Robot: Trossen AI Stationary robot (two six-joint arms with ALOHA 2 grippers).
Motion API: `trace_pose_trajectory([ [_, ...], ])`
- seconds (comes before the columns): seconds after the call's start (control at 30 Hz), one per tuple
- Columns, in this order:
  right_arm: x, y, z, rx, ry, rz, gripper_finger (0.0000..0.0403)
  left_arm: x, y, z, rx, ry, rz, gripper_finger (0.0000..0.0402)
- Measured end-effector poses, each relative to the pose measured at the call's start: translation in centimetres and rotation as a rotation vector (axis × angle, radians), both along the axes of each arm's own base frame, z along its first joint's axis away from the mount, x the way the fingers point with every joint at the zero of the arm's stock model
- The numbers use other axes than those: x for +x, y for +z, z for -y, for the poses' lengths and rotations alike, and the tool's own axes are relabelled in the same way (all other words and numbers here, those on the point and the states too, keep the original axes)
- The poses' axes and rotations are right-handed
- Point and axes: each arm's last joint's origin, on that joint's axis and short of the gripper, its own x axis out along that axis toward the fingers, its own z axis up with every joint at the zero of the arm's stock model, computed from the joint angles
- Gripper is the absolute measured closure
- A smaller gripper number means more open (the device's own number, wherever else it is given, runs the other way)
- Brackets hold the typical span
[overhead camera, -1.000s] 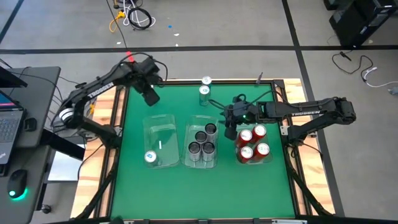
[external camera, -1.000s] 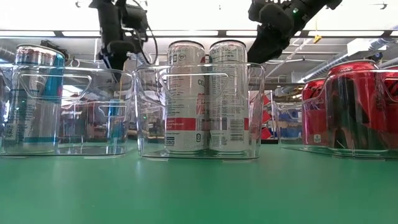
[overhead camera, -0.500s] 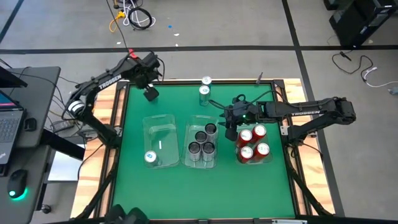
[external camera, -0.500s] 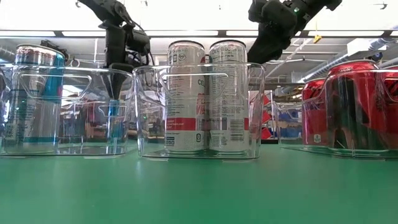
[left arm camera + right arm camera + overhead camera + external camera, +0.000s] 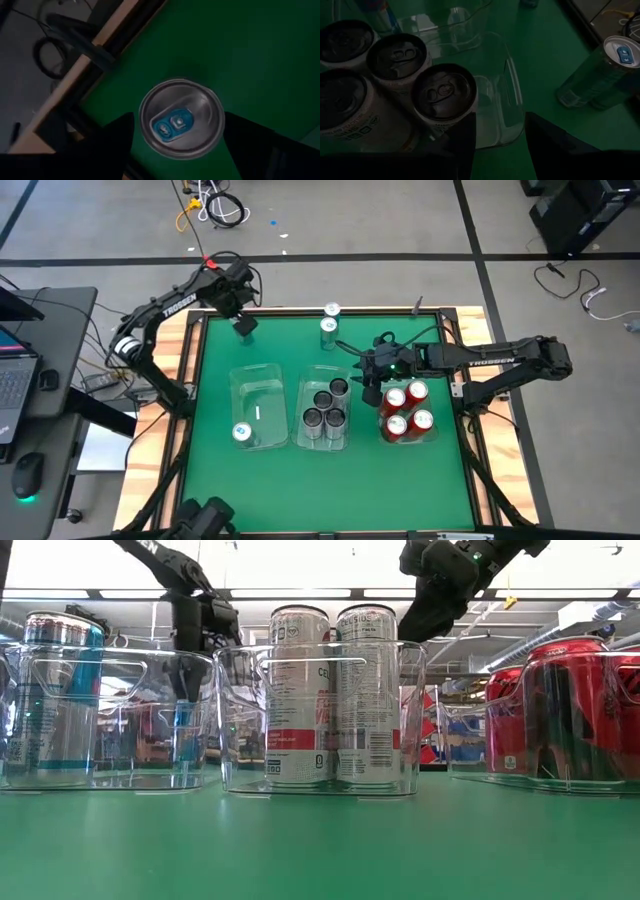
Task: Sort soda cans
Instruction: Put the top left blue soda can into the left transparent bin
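My left gripper (image 5: 243, 328) hangs open over the table's far left corner, pointing down. Its fingers stand on either side of an upright silver soda can with a blue tab (image 5: 180, 117); I see no touch. Through the left bin in the low view, that can (image 5: 183, 730) stands on its base under the gripper (image 5: 187, 675). My right gripper (image 5: 370, 383) hovers open between the middle bin (image 5: 305, 387) of dark cans (image 5: 325, 415) and the right bin (image 5: 381, 432) of red cans (image 5: 405, 410), with nothing between its fingers (image 5: 465, 145).
Two teal-topped cans (image 5: 329, 320) stand at the far middle of the green table. The left clear bin (image 5: 240, 377) holds one teal-topped can (image 5: 241, 433). A wooden frame (image 5: 190, 350) borders the table. Green mat lies bare along the near edge.
My left gripper has sunk toward the can at the table's far left corner, and its arm has swung toward the far edge. The right arm and the cans have kept still.
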Motion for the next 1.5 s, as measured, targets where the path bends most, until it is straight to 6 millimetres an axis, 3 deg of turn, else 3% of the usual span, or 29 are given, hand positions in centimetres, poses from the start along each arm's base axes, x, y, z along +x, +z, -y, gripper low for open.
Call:
trace_pose_trajectory([
  [0.33,-0.1,-0.1,0.0,0.002,0.002,-0.008,0.0247,0.6,-1.5,-0.9,-0.032,-0.019,-0.016,0.0105],
  [0.57,-0.1,-0.1,0.0,-0.003,0.006,-0.009,0.0247,0.7,-1.4,-0.7,0.018,-0.028,-0.092,0.0171],
  [0.7,-0.1,-0.1,0.1,-0.004,0.005,-0.009,0.0247,1.3,0.3,-0.7,0.042,-0.043,-0.061,0.0172],
  [0.87,-0.1,-0.1,0.1,-0.004,0.005,-0.015,0.0247,2.8,3.8,0.3,0.075,-0.081,-0.015,0.0172],
  [1.1,-0.1,-0.1,0.4,-0.014,0.003,-0.021,0.0247,5.4,8.4,4.2,0.068,-0.18,0.041,0.0172],
  [1.37,-0.3,-0.3,0.8,-0.014,-0.011,-0.041,0.0247,7.0,10.0,10.1,-0.012,-0.279,-0.014,0.0172],
  [1.5,-0.4,-0.3,0.8,-0.011,-0.013,-0.052,0.0247,7.1,11.1,13.1,-0.012,-0.303,0.06,0.0172],
])
